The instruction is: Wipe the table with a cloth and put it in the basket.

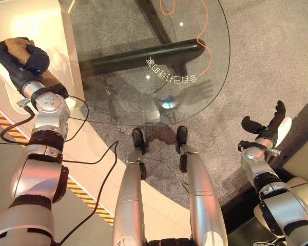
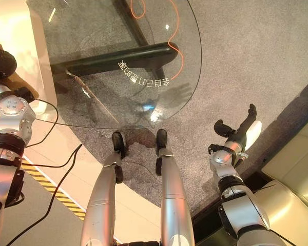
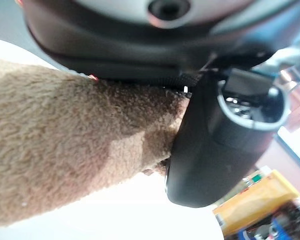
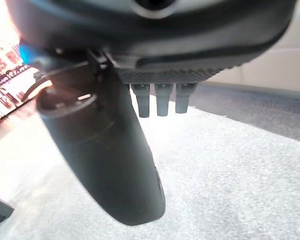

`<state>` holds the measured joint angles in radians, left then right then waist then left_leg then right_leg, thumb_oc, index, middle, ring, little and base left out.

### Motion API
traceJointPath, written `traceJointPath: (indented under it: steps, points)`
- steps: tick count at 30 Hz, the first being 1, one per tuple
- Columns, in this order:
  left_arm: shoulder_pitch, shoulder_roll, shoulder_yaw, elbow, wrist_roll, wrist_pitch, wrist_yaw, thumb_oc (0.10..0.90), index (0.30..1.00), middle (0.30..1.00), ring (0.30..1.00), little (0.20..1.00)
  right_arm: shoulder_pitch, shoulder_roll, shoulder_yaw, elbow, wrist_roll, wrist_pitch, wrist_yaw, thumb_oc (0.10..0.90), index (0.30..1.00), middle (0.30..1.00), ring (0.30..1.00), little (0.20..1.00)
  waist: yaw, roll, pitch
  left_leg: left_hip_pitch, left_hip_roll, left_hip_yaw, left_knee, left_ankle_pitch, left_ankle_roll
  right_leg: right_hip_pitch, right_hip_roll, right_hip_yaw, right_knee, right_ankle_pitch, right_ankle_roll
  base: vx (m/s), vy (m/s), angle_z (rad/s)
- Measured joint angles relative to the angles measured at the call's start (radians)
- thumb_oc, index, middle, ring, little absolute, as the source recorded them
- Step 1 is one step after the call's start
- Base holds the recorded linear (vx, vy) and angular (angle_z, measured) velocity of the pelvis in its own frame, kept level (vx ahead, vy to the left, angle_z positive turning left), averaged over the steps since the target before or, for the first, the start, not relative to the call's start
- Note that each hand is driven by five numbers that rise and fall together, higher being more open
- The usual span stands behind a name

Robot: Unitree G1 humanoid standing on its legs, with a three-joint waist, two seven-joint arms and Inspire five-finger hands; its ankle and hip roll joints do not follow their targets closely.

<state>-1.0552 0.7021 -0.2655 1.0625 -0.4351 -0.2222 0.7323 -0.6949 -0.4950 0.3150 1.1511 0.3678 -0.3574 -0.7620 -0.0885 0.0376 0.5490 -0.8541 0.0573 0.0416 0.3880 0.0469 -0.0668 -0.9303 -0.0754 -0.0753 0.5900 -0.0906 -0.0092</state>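
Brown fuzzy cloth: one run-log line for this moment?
brown fuzzy cloth: held in left hand | over white basket | right hand: open, idle | round glass table: bare

Bright indoor light from above, small white glare spots on the glass table (image 1: 195, 77), soft shadows on the grey carpet (image 1: 267, 61), washed-out white patches and close-up blur in both wrist views, background out of focus

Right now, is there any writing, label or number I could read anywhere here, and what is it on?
White lettering on the glass table: a short curved row of characters, seen upside down, not legible.
Yellow-and-black striped tape on the floor: a warning marking, no words.
Coloured things past the left hand holding the cloth: too blurred to read.
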Motion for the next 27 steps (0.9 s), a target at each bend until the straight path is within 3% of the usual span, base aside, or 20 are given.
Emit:
traceJointPath:
  steps: [5,26,27]
  points:
    - [-0.006,0.008,-0.004,0.000,0.028,0.042,0.000,0.100,0.300,0.300,0.300,0.200,0.000,0.001,0.000,0.000,0.008,0.000,0.005,0.800,0.900,0.900,0.900,0.900,-0.001,-0.001,0.000,0.000,0.002,0.000,0.001,0.000,0.000,0.000,0.002,0.000,-0.001,0.001,-0.001,0.00,0.000,0.00]
    - [-0.073,0.018,-0.081,-0.005,0.099,0.080,0.000,0.100,0.300,0.300,0.300,0.200,-0.011,0.003,0.000,-0.042,0.006,0.000,0.004,0.800,0.900,0.900,0.900,0.900,-0.002,-0.007,0.000,-0.057,0.003,-0.008,0.014,-0.002,-0.003,-0.047,0.004,-0.006,0.000,0.004,-0.002,0.00,0.003,0.00]
    - [-0.081,0.018,-0.081,-0.005,0.099,0.083,0.000,0.421,0.575,0.575,0.575,0.521,-0.012,0.003,0.000,-0.042,0.006,-0.001,0.004,0.800,0.900,0.900,0.900,0.900,-0.001,-0.010,0.000,-0.061,0.003,-0.008,0.014,-0.002,-0.003,-0.052,0.004,-0.006,0.001,0.004,-0.002,0.00,0.000,0.00]
